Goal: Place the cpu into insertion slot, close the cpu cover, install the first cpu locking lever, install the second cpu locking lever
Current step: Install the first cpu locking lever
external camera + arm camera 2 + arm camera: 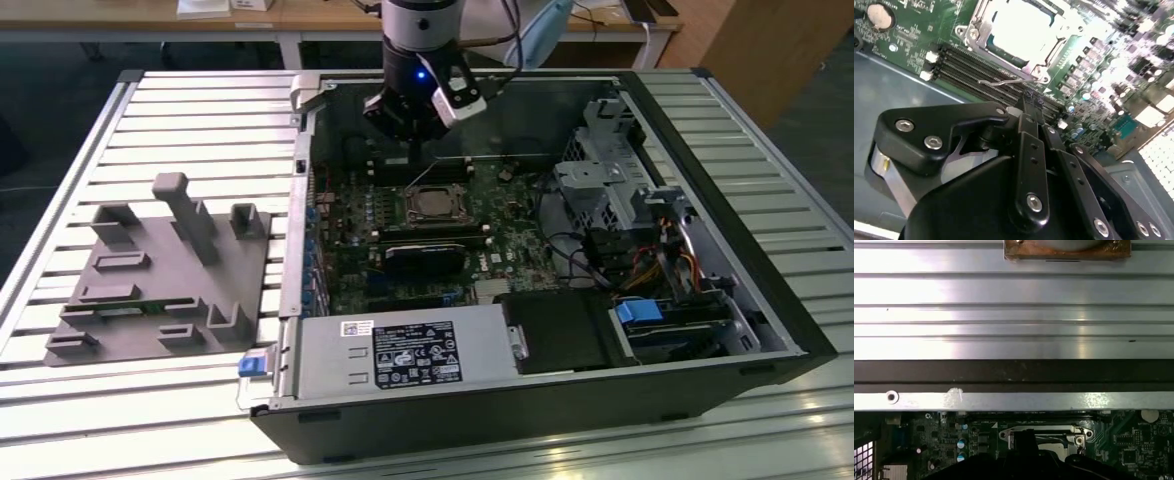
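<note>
Second wrist view has the cpu [1019,22] sitting in the slot [1003,49] with the cover [975,22] apparently down over it, so I'd guess the levers are what's left, with one lever [1009,81] loose just beside the end effector's [1030,97] pinched-together, empty tips.

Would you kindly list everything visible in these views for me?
computer case: one, black, open, on the table
table: one, silvery, slatted, under everything
fixture: one, grey, at the exterior view's left of the case
motherboard: one, green, inside the case
cpu: one, silvery, mid-motherboard
cpu cover: one, silvery frame, around the cpu
locking lever: one, thin silvery wire, over the memory slots
memory slots: several, dark, beside the cpu
power supply: one, silvery, at the case's near edge
tool: one, black, shut, tip close to the lever
</note>
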{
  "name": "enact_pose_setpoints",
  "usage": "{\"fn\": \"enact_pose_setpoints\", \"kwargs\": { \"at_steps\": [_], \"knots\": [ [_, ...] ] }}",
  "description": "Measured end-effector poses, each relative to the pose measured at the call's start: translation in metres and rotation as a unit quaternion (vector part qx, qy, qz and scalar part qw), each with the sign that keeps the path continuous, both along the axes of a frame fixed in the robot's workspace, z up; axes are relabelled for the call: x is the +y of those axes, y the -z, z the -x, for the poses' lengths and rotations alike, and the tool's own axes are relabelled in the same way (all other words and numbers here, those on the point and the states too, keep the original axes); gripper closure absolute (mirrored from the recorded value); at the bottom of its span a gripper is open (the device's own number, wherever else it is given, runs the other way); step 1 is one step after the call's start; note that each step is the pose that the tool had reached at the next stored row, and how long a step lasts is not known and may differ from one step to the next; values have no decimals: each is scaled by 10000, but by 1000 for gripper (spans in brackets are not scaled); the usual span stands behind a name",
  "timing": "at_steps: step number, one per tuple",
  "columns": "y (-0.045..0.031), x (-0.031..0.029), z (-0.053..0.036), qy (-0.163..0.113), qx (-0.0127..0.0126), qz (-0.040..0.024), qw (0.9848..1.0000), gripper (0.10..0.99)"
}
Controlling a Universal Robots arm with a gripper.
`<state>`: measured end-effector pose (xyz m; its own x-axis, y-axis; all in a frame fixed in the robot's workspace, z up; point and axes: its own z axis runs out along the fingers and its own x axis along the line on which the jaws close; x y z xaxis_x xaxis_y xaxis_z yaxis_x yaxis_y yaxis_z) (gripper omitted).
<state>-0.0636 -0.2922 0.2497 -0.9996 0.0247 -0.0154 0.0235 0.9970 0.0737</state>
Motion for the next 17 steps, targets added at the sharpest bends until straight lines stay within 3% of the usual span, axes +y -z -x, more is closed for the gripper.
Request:
{"fn": "enact_pose_setpoints", "kwargs": {
  "at_steps": [17],
  "knots": [
    [131,43,-164,-37,-6,3,10000,980]
  ]
}}
